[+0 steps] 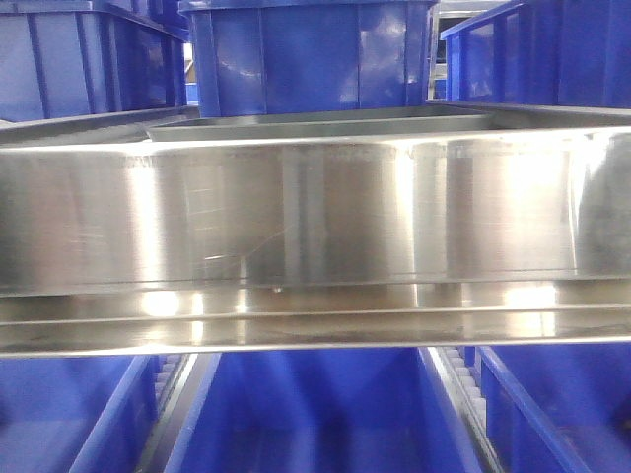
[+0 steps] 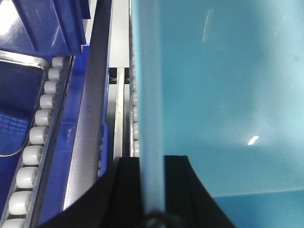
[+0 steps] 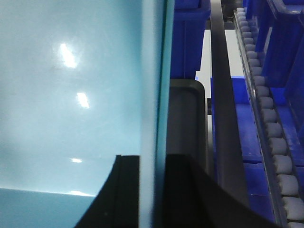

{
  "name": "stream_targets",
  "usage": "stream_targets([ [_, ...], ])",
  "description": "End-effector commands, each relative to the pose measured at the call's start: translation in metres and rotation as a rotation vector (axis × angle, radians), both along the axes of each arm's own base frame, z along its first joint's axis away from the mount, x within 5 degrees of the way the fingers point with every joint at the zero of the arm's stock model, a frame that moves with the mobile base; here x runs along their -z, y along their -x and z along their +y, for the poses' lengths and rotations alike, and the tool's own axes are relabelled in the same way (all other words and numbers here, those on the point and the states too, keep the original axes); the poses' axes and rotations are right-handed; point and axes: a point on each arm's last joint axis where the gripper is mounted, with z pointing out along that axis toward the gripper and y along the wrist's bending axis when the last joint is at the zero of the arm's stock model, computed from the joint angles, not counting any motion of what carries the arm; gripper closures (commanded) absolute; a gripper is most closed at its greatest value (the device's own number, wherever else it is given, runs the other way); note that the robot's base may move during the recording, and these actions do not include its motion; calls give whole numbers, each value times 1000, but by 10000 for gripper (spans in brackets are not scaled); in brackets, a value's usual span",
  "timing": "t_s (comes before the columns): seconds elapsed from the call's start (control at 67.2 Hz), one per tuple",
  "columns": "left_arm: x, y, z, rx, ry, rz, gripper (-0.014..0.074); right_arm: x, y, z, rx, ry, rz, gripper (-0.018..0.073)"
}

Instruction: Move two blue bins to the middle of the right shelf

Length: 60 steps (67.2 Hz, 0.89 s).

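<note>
Status: holds pale blue bin (image 2: 228,95) by opposite side walls, left gripper (image 2: 152,164) and right gripper (image 3: 153,161) each clamped tight across a wall. Carries bin between both arms, equally near, walls running forward from jaws. Faces steel front rail (image 1: 315,217) squarely, with bin short of rail and outside front view.

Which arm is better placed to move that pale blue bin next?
Neither alone, probably: the left gripper and the right gripper each clamp a wall of the pale blue bin, seemingly on opposite sides, so both should lift together.
</note>
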Motion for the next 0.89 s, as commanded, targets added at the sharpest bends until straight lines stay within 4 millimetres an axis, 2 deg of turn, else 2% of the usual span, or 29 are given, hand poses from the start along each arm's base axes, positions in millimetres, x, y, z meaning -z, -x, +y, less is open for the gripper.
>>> stream_targets([
  [0.0,-13,0,4,3,-24,-102,707,-19,2,-2,-20,-14,-131,724],
  [0.134,-17,-2,2,-30,79,-147,707,-17,2,-2,-16,-10,-118,724],
  [0.223,-19,-3,1,-20,85,-166,707,-17,2,-2,-16,-10,-118,724],
  [0.476,-18,-3,2,-25,79,-155,707,-17,2,-2,-16,-10,-118,724],
  [0.64,-16,-2,2,38,-29,-138,707,-17,2,-2,-16,-10,-118,724],
  [0.878,-15,-1,0,45,-9,-127,707,-17,2,-2,-16,-10,-118,724],
])
